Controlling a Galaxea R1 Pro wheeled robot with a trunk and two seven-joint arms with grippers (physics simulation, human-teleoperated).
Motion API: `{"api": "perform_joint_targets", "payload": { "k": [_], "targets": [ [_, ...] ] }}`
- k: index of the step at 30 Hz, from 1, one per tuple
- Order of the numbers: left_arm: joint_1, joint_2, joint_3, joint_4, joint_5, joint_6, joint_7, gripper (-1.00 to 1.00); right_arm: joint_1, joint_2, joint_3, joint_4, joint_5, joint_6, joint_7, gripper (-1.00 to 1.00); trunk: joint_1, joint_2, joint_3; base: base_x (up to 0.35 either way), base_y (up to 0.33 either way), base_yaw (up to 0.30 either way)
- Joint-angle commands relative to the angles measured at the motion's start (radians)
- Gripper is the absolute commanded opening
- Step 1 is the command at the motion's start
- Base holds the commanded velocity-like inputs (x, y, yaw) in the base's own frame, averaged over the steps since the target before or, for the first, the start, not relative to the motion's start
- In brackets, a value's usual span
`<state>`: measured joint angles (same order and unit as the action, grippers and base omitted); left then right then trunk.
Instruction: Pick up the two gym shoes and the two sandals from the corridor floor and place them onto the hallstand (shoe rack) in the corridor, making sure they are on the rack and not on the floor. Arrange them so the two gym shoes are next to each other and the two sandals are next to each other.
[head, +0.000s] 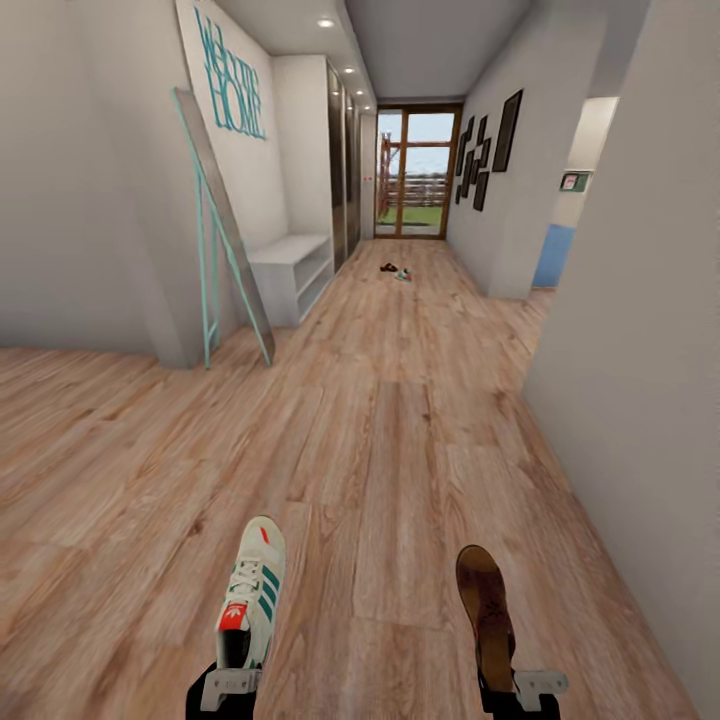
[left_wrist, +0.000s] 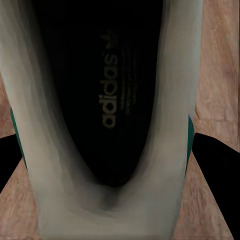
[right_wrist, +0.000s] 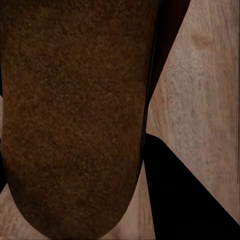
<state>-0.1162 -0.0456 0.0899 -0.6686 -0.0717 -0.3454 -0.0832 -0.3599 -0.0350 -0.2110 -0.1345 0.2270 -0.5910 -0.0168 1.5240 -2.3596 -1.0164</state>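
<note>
One cream-white gym shoe (head: 252, 592) with green stripes and a red tongue label hangs low over the corridor floor (head: 380, 440), heel gripped by my left gripper (head: 230, 682). The left wrist view looks into that gym shoe (left_wrist: 107, 100), a black finger (left_wrist: 216, 172) on either side. My right gripper (head: 518, 686) is shut on the heel of a brown sandal (head: 488, 608). In the right wrist view that sandal (right_wrist: 75, 115) is seen beside a black finger (right_wrist: 177, 192). Far down the corridor lie a second sandal (head: 388, 267) and a second gym shoe (head: 403, 274), small and close together. The hallstand is out of view.
A small white open-shelf bench (head: 295, 266) stands against the left wall. A teal-framed mirror (head: 222, 225) leans at the left corner. A grey wall (head: 640, 300) runs close on my right. A glazed door (head: 412, 172) ends the corridor, and open floor lies ahead.
</note>
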Motion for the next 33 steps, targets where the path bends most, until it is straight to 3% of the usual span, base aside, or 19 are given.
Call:
{"api": "perform_joint_targets", "payload": {
  "k": [1,22,33],
  "targets": [
    [0.000,-0.001,0.008,0.000,-0.007,-0.003,-0.009,-1.00,-0.001,0.001,-0.007,0.001,0.007,-0.003,-0.002,-1.00,-0.001,0.000,-0.001,-0.232,-0.199,0.147],
    [-0.001,0.000,0.010,0.000,-0.005,-0.003,-0.009,-1.00,-0.001,0.002,-0.007,0.001,0.007,-0.003,-0.003,-1.00,-0.001,0.000,-0.001,-0.235,-0.168,0.265],
    [0.000,0.000,0.010,0.001,-0.006,-0.002,0.005,-1.00,-0.001,0.007,-0.007,0.001,0.007,-0.003,-0.003,-1.00,-0.001,0.000,-0.001,-0.019,-0.009,0.276]
  ]
}}
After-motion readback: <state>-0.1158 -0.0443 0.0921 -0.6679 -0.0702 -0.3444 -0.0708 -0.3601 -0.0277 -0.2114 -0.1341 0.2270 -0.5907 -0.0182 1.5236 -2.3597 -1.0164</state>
